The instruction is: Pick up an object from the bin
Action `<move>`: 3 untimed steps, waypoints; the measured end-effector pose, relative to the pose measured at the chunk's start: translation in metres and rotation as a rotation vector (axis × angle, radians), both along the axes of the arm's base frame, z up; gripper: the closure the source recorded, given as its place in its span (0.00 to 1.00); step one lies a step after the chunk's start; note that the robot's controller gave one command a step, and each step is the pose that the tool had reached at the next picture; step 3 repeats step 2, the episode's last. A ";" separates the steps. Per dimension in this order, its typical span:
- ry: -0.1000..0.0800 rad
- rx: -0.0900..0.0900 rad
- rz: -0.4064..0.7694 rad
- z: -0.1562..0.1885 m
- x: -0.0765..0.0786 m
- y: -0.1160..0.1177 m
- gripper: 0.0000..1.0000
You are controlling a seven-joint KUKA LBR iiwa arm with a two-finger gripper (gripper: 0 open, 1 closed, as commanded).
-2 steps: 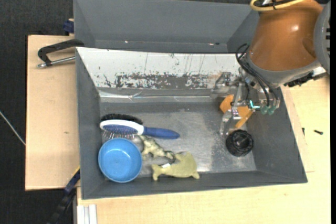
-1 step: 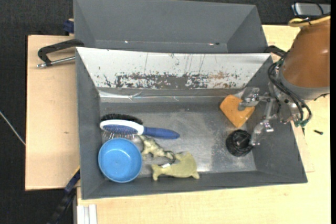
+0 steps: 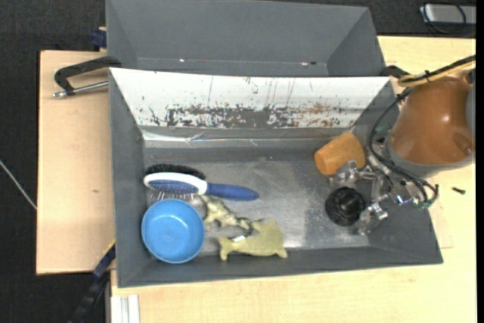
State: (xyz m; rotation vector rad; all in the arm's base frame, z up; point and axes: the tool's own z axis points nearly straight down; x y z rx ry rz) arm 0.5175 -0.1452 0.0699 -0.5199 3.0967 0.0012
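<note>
Camera view: grey metal bin, open top, and its back inner wall is pale with rusty brown scuff marks along the lower part. The arm enters from the right, with an orange cover on the wrist and dark cables looping below it. The gripper is low in the bin's right front corner, a cluster of metal parts close to the floor. Whether it is open or closed: cannot tell.

Nearest thing is a black round piece, squat and disc-like. It sits on the floor just left of the gripper's metal parts, touching or nearly touching them. It has no clear long axis, and its round face is turned up toward the camera. I can't tell whether it is gripped.

Next nearest is a tan cylinder, just behind the gripper toward the back wall. It lies on its side, long axis roughly left-right, with the right end a bit further back and the left end face showing.

The rest lies in the left front corner, well apart from the gripper, as a small heap:
- a brush with a white and blue head and black bristles, its blue handle pointing right
- a blue bowl, upright with the mouth up and a plain blue inside, in front of the brush head and touching it
- a pale toy figure just right of the bowl
- a yellowish toy lying flat at the front wall, long axis left-right
</note>
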 end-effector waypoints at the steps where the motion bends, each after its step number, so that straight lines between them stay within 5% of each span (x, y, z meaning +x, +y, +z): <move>1: -0.006 0.000 0.002 0.003 0.002 0.001 1.00; 2: -0.013 -0.005 0.070 0.167 -0.011 0.000 1.00; 3: -0.013 -0.005 0.070 0.167 -0.011 0.000 1.00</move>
